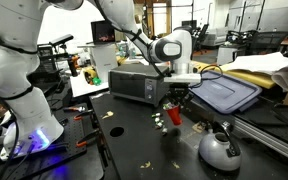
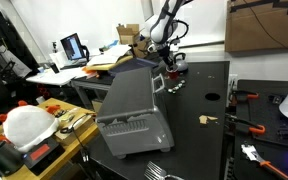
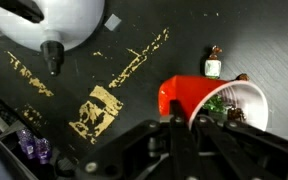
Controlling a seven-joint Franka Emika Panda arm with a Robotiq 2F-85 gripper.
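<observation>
Black jaws at glossy red cup point(image 3: 182, 97)

Gloss on plastic and metal, over a scuffed matt top.

Your gripper point(image 3: 187, 128) has fingers that look like matt black plastic. Under it, the red cup point(image 3: 179, 97) reads as smooth, glossy plastic, with a white, satin inside. The tabletop point(image 3: 134, 100) is matt black, and you can see rough yellowish scrapes worn into its surface. The kettle point(image 3: 64, 20) has a smooth, shiny pale shell and a dark spout. In an exterior view the toaster oven point(image 2: 124, 105) looks like dull grey sheet metal, and the box point(image 2: 264, 25) is flat brown cardboard.
</observation>
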